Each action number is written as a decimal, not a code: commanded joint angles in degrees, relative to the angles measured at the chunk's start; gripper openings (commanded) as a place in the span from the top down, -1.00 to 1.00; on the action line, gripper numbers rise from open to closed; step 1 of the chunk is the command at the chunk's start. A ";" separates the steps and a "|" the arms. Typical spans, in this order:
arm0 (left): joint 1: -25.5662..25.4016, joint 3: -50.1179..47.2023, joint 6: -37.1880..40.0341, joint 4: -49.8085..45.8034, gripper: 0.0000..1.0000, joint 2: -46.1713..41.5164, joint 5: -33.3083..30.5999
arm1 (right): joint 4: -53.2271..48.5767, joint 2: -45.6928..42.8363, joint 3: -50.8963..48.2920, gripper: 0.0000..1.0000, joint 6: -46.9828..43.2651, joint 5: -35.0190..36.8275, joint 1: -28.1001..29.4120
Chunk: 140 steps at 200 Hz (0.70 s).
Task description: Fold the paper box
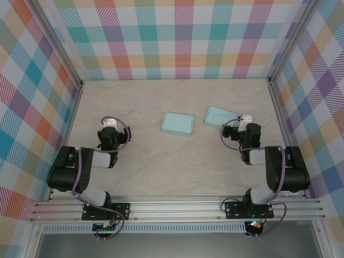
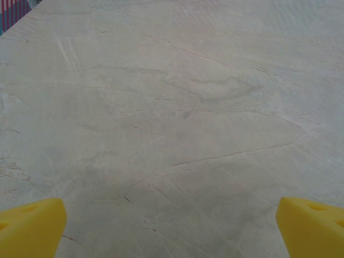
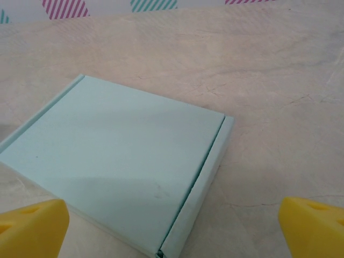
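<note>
The paper box point(image 1: 219, 116) I'm working lies right of centre on the tabletop point(image 1: 161, 177), about midway between the near and far edges, turned slightly askew. In the right wrist view it sits low and flat, lid panel down, with a narrow flap point(image 3: 207, 177) running along its right side and a thin gap showing at that seam. A second pale blue box point(image 1: 177, 124) sits near the middle of the tabletop, just apart from the first.

My right gripper point(image 1: 245, 120) hangs over the first box's right end, jaws spread wide, holding nothing. Its yellow fingertips point(image 3: 32, 226) straddle the near corner without touching. The left gripper point(image 1: 110, 125) is just as wide and empty, over bare surface toward the left edge, well away from both boxes.

I judge this the approach step — nothing gripped or pressed yet. Next I'd want to bring the right fingers down onto that side flap and tuck it, probably with the left arm crossing over to steady the box.

Room is generous — open tabletop left, near and far; the plaid walls point(image 1: 183, 37) only matter close to the right edge.
</note>
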 commanded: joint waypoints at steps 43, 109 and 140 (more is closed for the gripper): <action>0.49 1.09 -0.98 1.51 -1.00 0.23 0.51 | 1.35 0.34 1.14 -0.99 -0.69 -5.73 -1.35; 0.44 1.11 -0.95 1.52 -1.00 0.22 0.44 | 1.34 0.26 1.14 -1.00 -0.70 -5.49 -1.24; 0.44 1.23 -0.88 1.48 -1.00 0.31 0.62 | 1.35 0.26 1.14 -0.99 -0.71 -5.47 -1.24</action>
